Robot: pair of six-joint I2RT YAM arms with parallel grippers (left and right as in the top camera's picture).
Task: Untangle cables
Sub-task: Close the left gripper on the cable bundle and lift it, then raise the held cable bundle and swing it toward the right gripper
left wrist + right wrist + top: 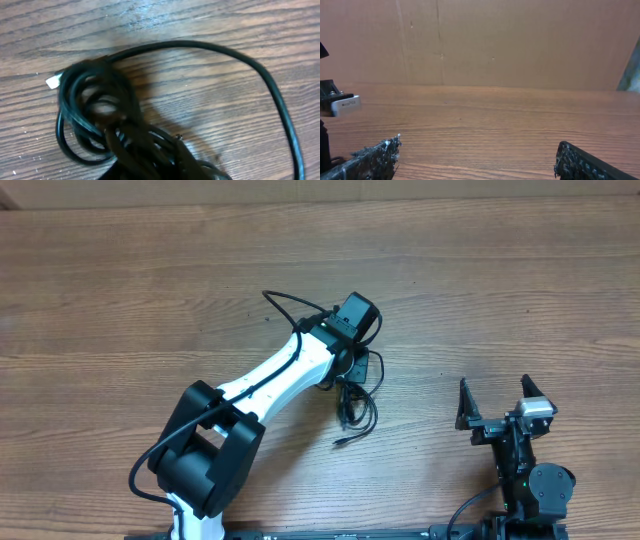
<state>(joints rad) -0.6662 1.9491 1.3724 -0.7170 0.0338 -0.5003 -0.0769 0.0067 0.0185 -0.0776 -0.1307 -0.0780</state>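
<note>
One left arm (270, 380) overhanging cables (127, 142), wooden table (120, 280)

1. Your left arm (285, 370) wears a white shell between bulky black joint housings.
2. A thin black cable (140, 470) loops along it.
3. A boxy black joint housing caps its wrist.
4. Your right arm (530, 480) is all black, with a small silver block (536, 408) near the tip.
5. Its fingers (370, 160) are black, with rough, gritty-looking inner faces.
</note>
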